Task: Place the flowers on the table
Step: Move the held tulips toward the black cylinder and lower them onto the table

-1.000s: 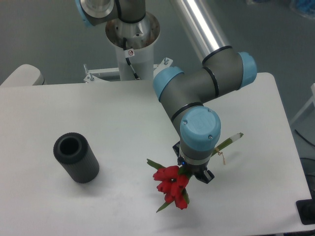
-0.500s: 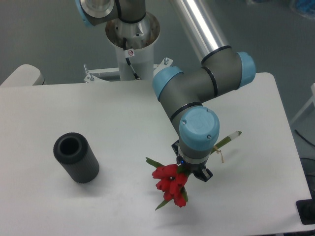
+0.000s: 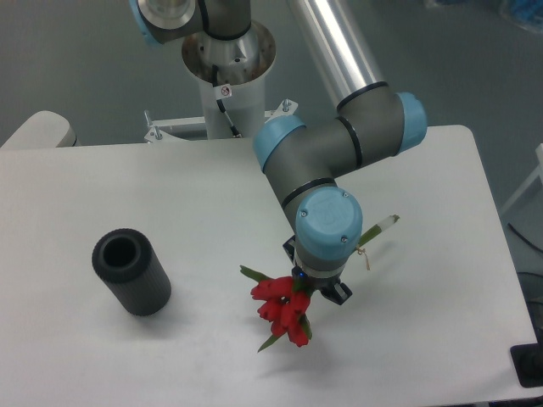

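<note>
The hand [image 3: 315, 290] has slid a little toward 9 o'clock since a second ago, and the flowers [image 3: 282, 309] went with it. The hand is shut tight on the green stems, with the red blooms poking out at 7 o'clock. They look very low over the white desk [image 3: 195, 212], maybe touching it. The black cylinder [image 3: 131, 272] lies well apart at 9 o'clock. Letting go looks near.

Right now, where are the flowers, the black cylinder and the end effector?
flowers [image 3: 282, 310], fixed camera, on the red blooms.
black cylinder [image 3: 141, 282], fixed camera, on its ribbed side.
end effector [image 3: 312, 291], fixed camera, at its fingertips beneath the wrist.
</note>
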